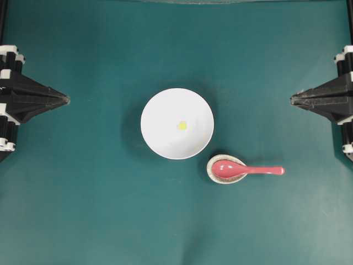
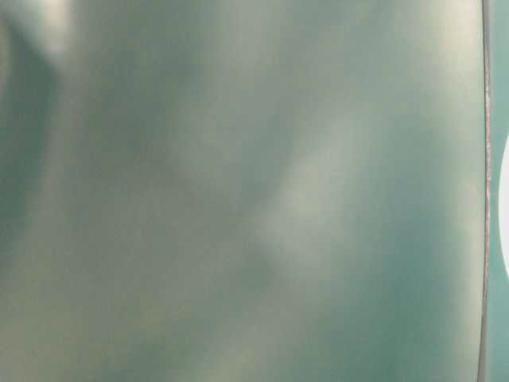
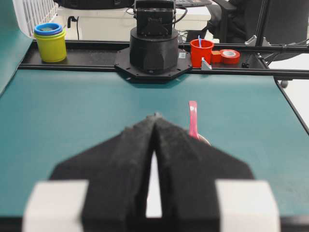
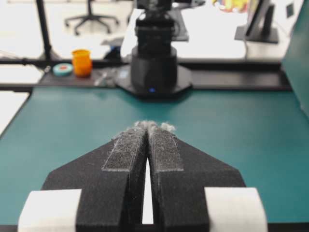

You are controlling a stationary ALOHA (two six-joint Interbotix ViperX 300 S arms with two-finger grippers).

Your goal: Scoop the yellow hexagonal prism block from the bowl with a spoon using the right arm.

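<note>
The spoon (image 1: 245, 169) was seen lying on the green desk (image 1: 83, 210), with its pink scoop resting in a small speckled rest (image 1: 212, 171) and its handle stretched out level toward the right side of the overhead view, so that the long axis pointed roughly at the right arm's side. The right tool (image 1: 293, 99) was parked at the right edge, well apart from the spoon, which lay inward from it and lower in the overhead picture; the left tool (image 1: 66, 100) was parked at the opposite edge and was clearly the farther one. The bowl (image 1: 160, 105) stood near the middle of the desk, just beside the rest, and the yellow hexagonal prism block (image 1: 182, 126) was seen inside it, a little right of the bowl's centre. Both tools were pressed together at the tips, with nothing held and nothing touched. The handle end was judged to be the part most easily reached by the right tool, which would first need to be opened. The table-level view was blurred, and little could be read from it.
</note>
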